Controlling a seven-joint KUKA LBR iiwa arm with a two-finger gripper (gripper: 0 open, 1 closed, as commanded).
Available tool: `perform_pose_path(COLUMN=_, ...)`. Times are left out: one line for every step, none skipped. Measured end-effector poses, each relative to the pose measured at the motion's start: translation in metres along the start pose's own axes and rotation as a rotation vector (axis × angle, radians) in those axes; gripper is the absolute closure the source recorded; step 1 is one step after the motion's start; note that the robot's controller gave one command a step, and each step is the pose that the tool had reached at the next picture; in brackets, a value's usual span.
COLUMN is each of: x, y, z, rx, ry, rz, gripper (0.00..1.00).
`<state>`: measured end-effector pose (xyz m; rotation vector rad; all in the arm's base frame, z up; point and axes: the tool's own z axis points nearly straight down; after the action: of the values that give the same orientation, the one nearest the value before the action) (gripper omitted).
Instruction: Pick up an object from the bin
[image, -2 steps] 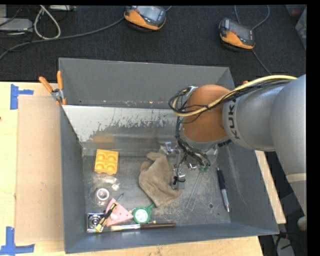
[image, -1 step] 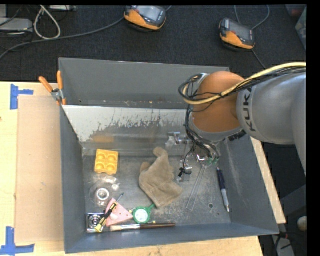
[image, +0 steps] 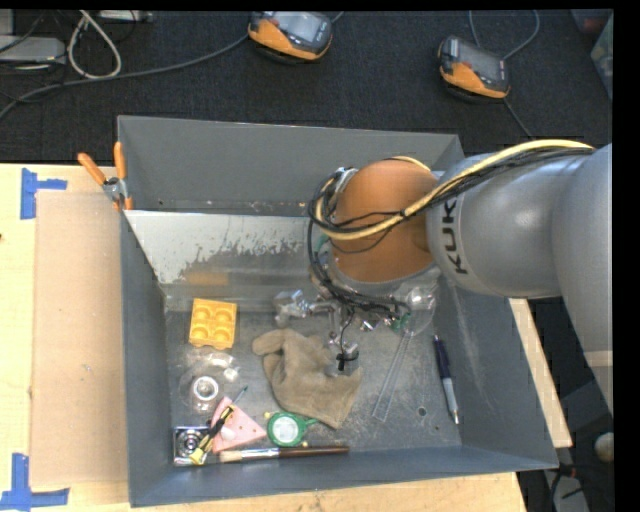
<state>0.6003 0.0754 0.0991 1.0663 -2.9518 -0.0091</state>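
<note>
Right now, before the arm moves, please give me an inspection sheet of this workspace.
Surface: grey bin, slope scratched.
Job's things: beige cloth, crumpled mid-bin.
Clutter: yellow tray, green disc, pink piece, brown stick at left; pen at right.
Grippers: gripper low over the cloth's upper right; contact unclear.
Cables: yellow and black cables looped round the orange cover.
Surroundings: two orange devices on dark floor beyond the bin.

The only lettering I can read is on my own grey arm (image: 520, 225), just right of my orange wrist cover (image: 380, 220), where black letters (image: 447, 238) running sideways give KU, the start of KUKA.
</note>
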Motion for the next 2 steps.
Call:
perform_pose_path(x=-0.001, y=-0.026, z=0.029, rx=0.009, ry=-0.005, rz=0.250, gripper=0.00)
perform_pose_path(x=0.000, y=-0.009, z=0.028, rx=0.003, ry=-0.006, rz=-0.185, gripper=1.00)
